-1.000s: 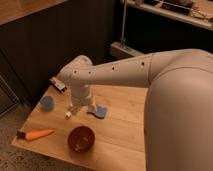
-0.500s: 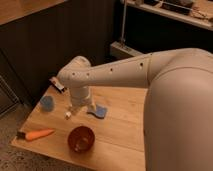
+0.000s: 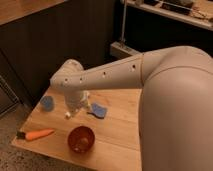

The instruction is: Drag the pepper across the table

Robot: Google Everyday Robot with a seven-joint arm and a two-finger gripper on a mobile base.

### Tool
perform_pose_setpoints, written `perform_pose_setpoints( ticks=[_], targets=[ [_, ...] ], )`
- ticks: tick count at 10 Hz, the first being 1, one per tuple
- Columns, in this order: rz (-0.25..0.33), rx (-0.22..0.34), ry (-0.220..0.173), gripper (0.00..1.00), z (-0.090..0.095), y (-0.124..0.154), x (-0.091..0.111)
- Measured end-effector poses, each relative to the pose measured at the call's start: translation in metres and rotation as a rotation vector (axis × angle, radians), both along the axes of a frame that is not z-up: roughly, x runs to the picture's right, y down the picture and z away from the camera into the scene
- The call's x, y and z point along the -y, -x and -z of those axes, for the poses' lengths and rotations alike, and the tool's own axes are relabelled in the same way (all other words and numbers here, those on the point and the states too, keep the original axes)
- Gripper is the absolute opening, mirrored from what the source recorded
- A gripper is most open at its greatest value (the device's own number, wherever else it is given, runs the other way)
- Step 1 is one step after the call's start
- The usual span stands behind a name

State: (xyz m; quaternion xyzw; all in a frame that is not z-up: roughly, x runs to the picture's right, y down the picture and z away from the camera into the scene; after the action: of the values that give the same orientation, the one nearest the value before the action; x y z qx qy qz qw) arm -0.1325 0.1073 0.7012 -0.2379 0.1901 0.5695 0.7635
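The pepper point(image 3: 38, 134) is slim and orange with a dark green stem end pointing left. It lies near the front left corner of the pale-wood table point(image 3: 117, 132). My gripper point(image 3: 70, 114) hangs from the white arm over the table's left middle, above and to the right of the pepper, a clear gap away from it. It holds nothing that I can see.
A round reddish-brown bowl point(image 3: 81, 139) stands near the front edge, right of the pepper. A blue cup point(image 3: 47, 103) sits at the left edge and a flat blue piece point(image 3: 98, 110) lies mid-table. My large white arm covers the right side. Dark cabinets stand behind.
The arm and gripper have shifted slightly; the pepper, bowl and blue objects have stayed in place.
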Motion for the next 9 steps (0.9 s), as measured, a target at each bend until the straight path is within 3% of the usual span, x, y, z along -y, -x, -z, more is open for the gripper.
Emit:
perform_pose_setpoints(
  ticks=[6,9],
  targets=[
    [0.075,0.076,-0.011,0.46,0.008,0.02,-0.013],
    [0.178,0.154,-0.006,0.46,0.01,0.045,-0.028]
  ],
)
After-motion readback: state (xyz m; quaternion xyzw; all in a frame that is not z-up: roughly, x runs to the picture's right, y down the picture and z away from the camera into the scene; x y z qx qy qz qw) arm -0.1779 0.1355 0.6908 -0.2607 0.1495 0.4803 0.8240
